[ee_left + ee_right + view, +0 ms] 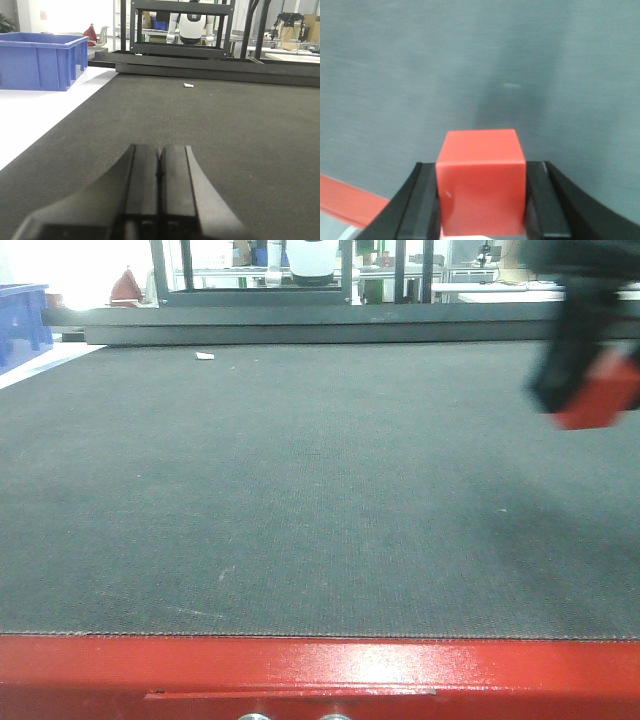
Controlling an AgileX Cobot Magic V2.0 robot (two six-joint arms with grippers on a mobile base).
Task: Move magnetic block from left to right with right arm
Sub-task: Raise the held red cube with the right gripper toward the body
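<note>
Dark-matted desk (300,490) sits below the right gripper (482,205), which is clamped on opposite flat faces of the magnetic block (481,175), held airborne between its jaws. Block looks rigid, light and smooth, so slip risk; centred side grip suits. Left gripper (160,170) jaws together, empty.

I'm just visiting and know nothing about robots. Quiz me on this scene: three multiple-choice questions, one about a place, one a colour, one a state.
1. Where is the red cube? A on the floor; B on a shelf; C between the right gripper's fingers.
2. What colour is the plastic bin? A blue; B green; C yellow.
3. How is the left gripper? A wide open; B shut and empty; C shut on a cube.
Answers: 1 C, black fingers press both its sides; 2 A, blue in the left wrist view; 3 B, its fingers meet with nothing between.
</note>
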